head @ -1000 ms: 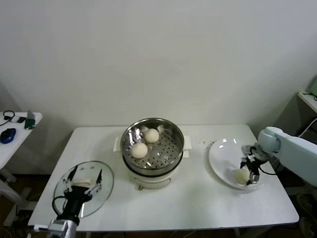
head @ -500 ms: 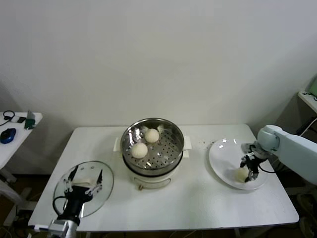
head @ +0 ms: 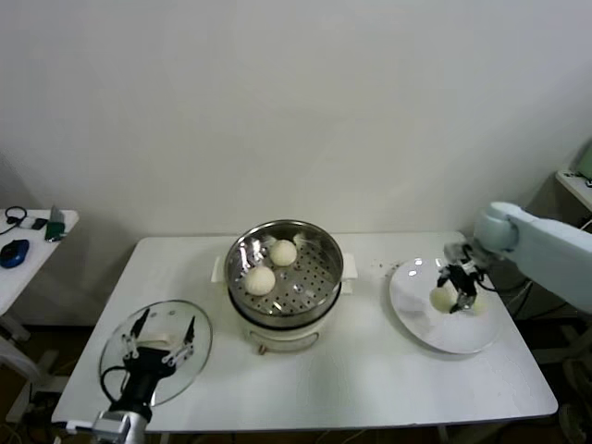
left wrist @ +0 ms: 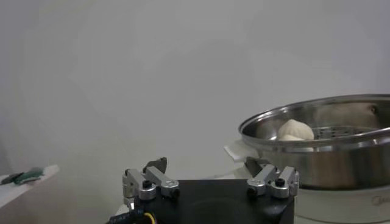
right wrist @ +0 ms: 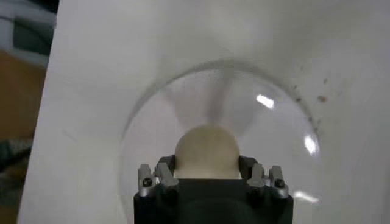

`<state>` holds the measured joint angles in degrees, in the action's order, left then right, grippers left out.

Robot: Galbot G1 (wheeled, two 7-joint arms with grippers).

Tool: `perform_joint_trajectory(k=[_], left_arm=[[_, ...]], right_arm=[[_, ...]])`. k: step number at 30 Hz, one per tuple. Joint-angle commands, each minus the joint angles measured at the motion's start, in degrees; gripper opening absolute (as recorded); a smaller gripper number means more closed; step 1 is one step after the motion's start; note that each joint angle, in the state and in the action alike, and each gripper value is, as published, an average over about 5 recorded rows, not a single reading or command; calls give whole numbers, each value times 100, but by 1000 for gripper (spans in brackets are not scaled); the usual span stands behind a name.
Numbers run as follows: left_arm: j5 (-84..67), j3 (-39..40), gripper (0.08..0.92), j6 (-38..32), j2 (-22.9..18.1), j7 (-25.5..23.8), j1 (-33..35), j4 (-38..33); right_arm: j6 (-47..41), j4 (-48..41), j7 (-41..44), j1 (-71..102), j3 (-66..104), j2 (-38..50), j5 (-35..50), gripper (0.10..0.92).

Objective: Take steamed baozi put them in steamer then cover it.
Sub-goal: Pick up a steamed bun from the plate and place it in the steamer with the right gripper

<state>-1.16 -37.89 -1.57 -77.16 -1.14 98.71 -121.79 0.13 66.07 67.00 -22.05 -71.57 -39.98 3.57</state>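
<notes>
So the right gripper (head: 456, 298) has its jaws clamped on one steamed baozi (head: 441, 298), held over the white plate (head: 453, 338) at the right end of the worktop (head: 370, 370). Two more buns (head: 260, 279) sit inside the steamer (head: 285, 282) in the middle, lid off. The cover (head: 162, 338) lies flat at the front left corner, and the left gripper (head: 157, 340) hangs well above it with its jaws spread wide, gripping nothing.

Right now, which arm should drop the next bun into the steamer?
The right arm, probably. Its gripper already holds a bun over the plate. The left gripper hangs open above the lid.
</notes>
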Motion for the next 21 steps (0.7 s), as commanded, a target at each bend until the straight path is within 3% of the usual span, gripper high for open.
perform_joint_trajectory(k=[1,21], left_arm=[[8,26,823,-2,14,-5,27,-36],[-69,41,823,8,25,-10,119,-105]], right_arm=[[1451,631,299,-2347,-1216,-939,-190,675],[2805,494,333,-1957,-786,-3667,-310,687]])
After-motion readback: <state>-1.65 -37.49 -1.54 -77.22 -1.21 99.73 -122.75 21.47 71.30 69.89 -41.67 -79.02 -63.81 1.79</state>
